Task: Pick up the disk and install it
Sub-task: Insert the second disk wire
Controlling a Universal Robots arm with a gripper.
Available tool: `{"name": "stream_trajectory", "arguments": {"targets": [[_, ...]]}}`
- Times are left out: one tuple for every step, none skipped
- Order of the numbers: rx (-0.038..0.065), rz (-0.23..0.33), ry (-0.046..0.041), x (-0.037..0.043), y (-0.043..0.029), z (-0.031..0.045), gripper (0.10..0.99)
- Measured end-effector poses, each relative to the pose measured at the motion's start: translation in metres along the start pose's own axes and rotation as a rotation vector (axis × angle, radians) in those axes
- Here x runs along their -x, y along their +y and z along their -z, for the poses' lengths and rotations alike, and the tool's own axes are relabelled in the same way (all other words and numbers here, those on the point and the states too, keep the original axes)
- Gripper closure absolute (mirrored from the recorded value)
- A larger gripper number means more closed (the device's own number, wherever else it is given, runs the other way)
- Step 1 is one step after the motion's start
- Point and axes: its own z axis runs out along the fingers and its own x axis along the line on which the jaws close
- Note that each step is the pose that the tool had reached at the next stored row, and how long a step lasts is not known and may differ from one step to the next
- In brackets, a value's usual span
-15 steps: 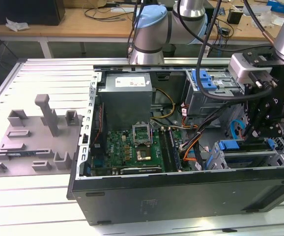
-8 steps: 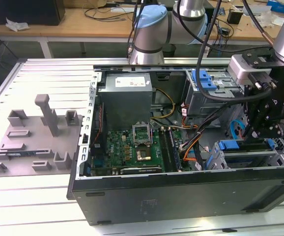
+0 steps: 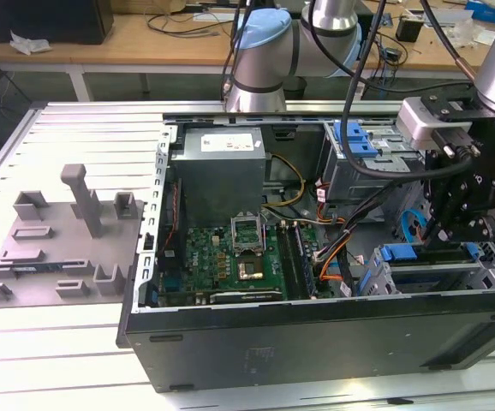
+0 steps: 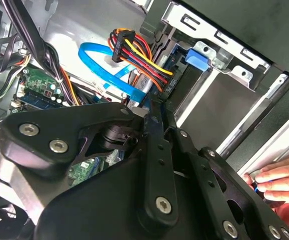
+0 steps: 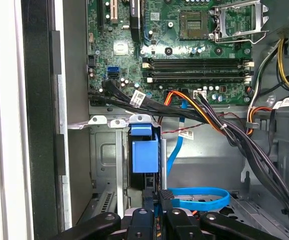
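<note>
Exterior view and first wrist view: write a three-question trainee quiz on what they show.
1. True or false: the computer case lies open, with its green circuit board showing.
2. In the exterior view, the grey fixture sits: A) on that view's left of the case, B) on its right, C) inside it.
3. Fill in: in the first wrist view, the flat cable looped beside the gripper is ___.
Key: 1 true; 2 A; 3 blue.

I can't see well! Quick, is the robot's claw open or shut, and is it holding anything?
Claw: shut on the disk, gripping its edge as it stands in the drive cage inside the computer case.
</note>
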Motion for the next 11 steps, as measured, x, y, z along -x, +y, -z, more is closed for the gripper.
{"name": "stream_trajectory", "arguments": {"targets": [[0.000,0.000,0.0000,0.0000,0.0000,-0.0003,0.925],[0.000,0.000,0.0000,0.0000,0.0000,-0.0005,0.925],[0.000,0.000,-0.0001,0.0000,0.0000,-0.0008,0.925],[0.000,0.000,0.0000,0.0000,0.0000,-0.0010,0.925],[0.000,0.000,0.0001,0.0000,0.0000,-0.0012,0.925],[0.000,0.000,0.0001,0.0000,0.0001,-0.0015,0.925],[0.000,0.001,0.0001,0.0000,0.0000,-0.0016,0.925],[0.000,0.000,0.0001,0.0000,0.0001,-0.0016,0.925],[0.000,0.001,0.0000,0.0000,0.0001,-0.0017,0.925],[0.000,0.000,-0.0008,0.0000,0.0001,-0.0009,0.925],[0.000,0.000,-0.0012,0.0000,0.0000,0.0006,0.925]]}}
